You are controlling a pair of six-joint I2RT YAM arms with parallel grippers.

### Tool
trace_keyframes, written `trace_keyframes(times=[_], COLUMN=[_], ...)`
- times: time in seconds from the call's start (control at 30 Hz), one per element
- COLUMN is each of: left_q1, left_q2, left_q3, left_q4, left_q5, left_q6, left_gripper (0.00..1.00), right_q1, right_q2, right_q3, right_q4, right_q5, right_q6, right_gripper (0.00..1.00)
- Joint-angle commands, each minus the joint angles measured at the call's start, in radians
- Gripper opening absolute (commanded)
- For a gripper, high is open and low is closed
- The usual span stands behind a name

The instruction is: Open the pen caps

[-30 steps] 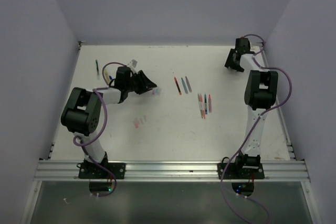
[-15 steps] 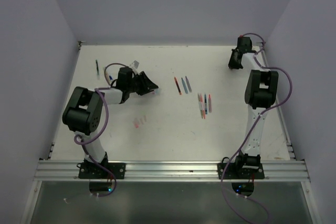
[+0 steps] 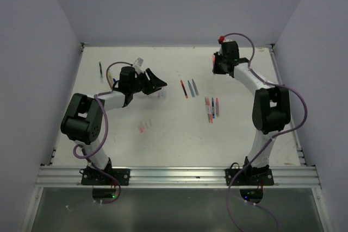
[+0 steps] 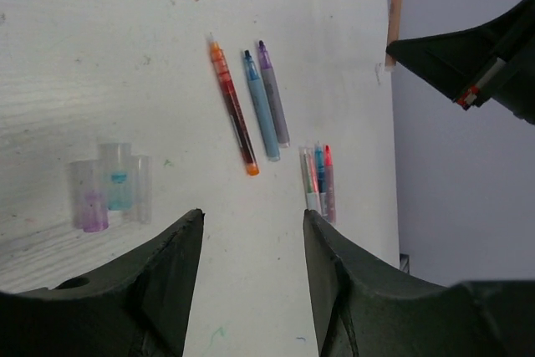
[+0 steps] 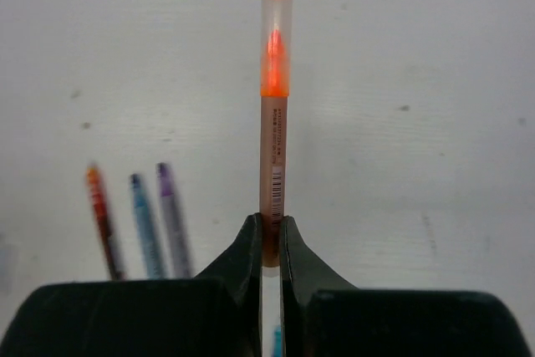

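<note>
Gripping item, right gripper (image 5: 269, 227): fingers (image 5: 247, 248) closed tight on the lower end of one orange pen (image 5: 273, 148), which sticks straight out past the tips; its clear cap (image 5: 277, 18) sits on the far end, over the orange nib

Left gripper (image 4: 253, 227): fingers (image 4: 175, 257) parted with a wide gap, nothing between them, nothing touched, poised over the table (image 4: 100, 56)

Loose caps (image 4: 117, 181): three, clear plastic, one tinted purple, one tinted blue, one plain, huddled together on the table near the left gripper

Row (image 4: 261, 106): three pens, red-orange, blue and purple, lying side by side with nibs bare, well apart from both grippers

Cluster (image 4: 318, 177): pens lying close together near the row; three show plainly in the left wrist view, but the exact count cannot be told

Dark pen (image 3: 100, 69): one, lying alone near the far left corner of the table
</note>
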Motion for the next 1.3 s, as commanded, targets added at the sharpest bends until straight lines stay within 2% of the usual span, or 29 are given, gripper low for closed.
trace_keyframes(times=[0.0,0.17,0.4,0.6,1.0,1.13,1.17,1.23,1.27], left_q1=[-0.005,-0.003,0.001,0.003,0.006,0.011,0.011,0.012,0.012], left_q2=[-0.007,0.005,0.048,0.1,0.117,0.105,0.1,0.097,0.094], left_q3=[0.007,-0.001,0.013,0.024,0.024,0.024,0.024,0.024,0.022], left_q4=[0.122,0.185,0.231,0.272,0.268,0.258,0.258,0.258,0.258], left_q5=[0.084,0.107,0.124,0.133,0.123,0.123,0.126,0.129,0.132], left_q6=[-0.085,-0.142,-0.202,-0.237,-0.229,-0.22,-0.218,-0.217,-0.215], left_gripper=[0.55,0.56,0.56,0.56,0.54,0.46,0.37,0.28,0.21], right_q1=[0.101,0.22,0.343,0.432,0.483,0.486,0.486,0.486,0.486], right_q2=[-0.114,-0.16,-0.194,-0.206,-0.206,-0.208,-0.206,-0.2,-0.189], right_q3=[-0.08,-0.117,-0.203,-0.263,-0.302,-0.308,-0.303,-0.294,-0.279], right_q4=[0.088,0.133,0.182,0.217,0.231,0.24,0.238,0.237,0.232], right_q5=[-0.102,-0.257,-0.325,-0.325,-0.328,-0.326,-0.323,-0.306,-0.305], right_q6=[0.048,0.103,0.131,0.14,0.136,0.137,0.137,0.134,0.131], right_gripper=[0.0,0.0,0.0,0.0,0.0,0.0,0.0,0.0,0.0])
